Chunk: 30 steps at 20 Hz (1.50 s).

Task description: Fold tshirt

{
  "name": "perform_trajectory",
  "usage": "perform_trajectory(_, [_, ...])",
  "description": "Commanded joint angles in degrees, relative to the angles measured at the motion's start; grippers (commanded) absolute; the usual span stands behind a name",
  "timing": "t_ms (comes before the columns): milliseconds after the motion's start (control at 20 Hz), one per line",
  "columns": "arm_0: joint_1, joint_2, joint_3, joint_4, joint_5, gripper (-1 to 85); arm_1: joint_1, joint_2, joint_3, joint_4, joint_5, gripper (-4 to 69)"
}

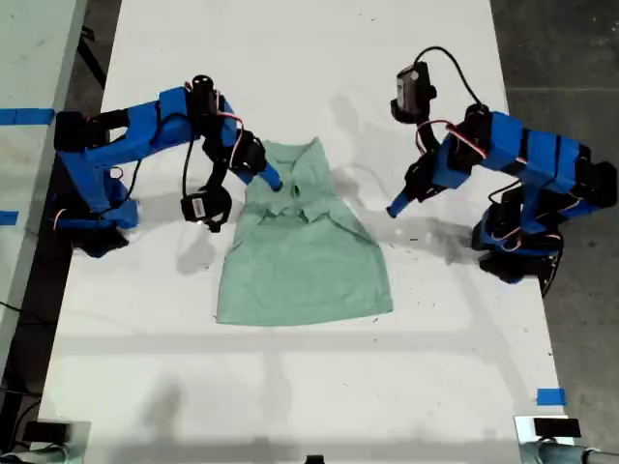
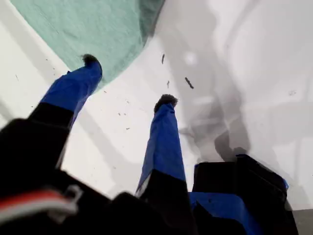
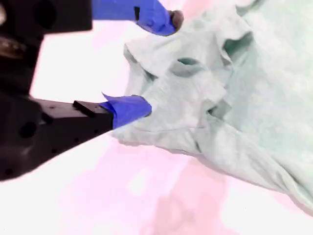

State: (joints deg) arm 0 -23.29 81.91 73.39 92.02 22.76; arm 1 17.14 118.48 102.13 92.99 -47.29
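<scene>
On the white table (image 1: 290, 387) the tshirt (image 1: 302, 253) lies between my first end effector (image 1: 391, 210) and second end effector (image 1: 274, 183), both spread.

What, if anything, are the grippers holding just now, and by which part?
Nothing. My first gripper is open over the table; my second gripper is open at the tshirt near its collar.

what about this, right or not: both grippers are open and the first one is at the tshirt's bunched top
Wrong in one point: the second wrist view shows my second gripper at the tshirt's bunched top, not the first. Both grippers are open.
</scene>
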Motion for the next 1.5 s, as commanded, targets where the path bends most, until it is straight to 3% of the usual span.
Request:
perform_trajectory(0, [4.48,12.66,13.27,-6.15,-5.71,22.4,-3.96,3.08,-4.39,-0.09,3.08,25.6])
perform_trajectory(350, [13.01,22.76,29.79,-12.39,-18.46,23.0,-14.06,0.00,2.37,-10.46,17.49,23.2])
perform_trajectory(700, [15.47,25.31,34.28,-15.03,-20.57,22.9,-21.53,-3.96,13.27,-21.80,30.76,24.6])
perform_trajectory(1100, [16.08,28.48,38.50,-16.79,-20.39,22.7,-25.22,-4.57,31.73,-41.84,37.44,24.2])
perform_trajectory(1450, [16.79,28.65,38.50,-17.58,-20.57,22.4,-25.93,-12.66,33.75,-51.33,38.41,22.5])
